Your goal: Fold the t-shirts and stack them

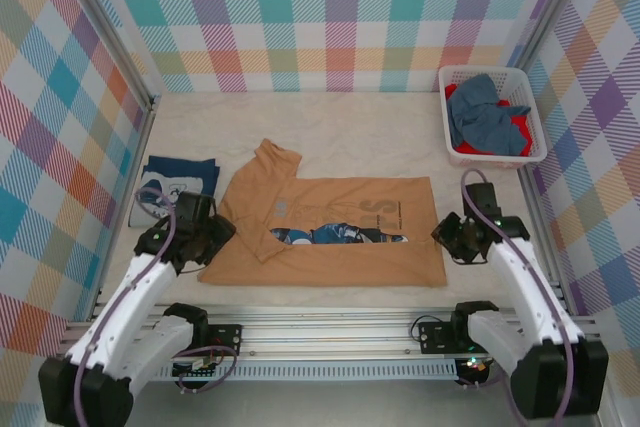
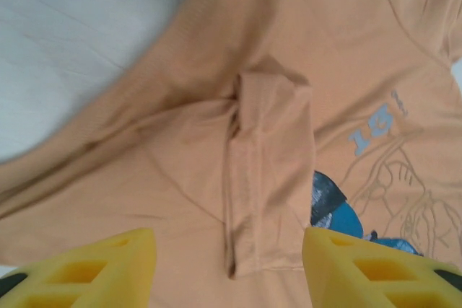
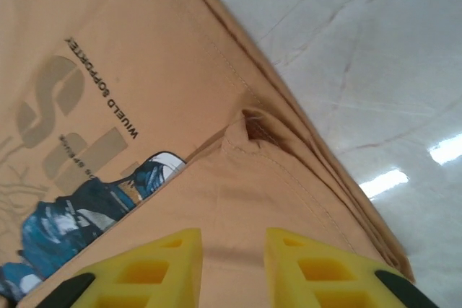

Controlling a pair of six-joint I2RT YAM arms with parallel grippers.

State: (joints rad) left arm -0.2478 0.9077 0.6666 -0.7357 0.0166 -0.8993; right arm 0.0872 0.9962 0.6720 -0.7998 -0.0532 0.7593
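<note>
Tan cloth t-shirt (image 1: 330, 262), blue-and-white figure print, lying with near edge folded over. Left gripper (image 2: 227, 250) hovering above it, jaws wide, empty. Right gripper (image 3: 232, 243) hovering, jaws narrowly parted, empty.

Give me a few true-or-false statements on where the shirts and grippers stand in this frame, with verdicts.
1. The tan t-shirt lies spread on the table between the left gripper and the right gripper. True.
2. The white basket is empty. False: it holds a blue shirt and a red shirt.
3. A folded navy t-shirt lies left of the tan one. True.
4. The left gripper is shut on the tan t-shirt. False: its jaws are open above the cloth.
</note>
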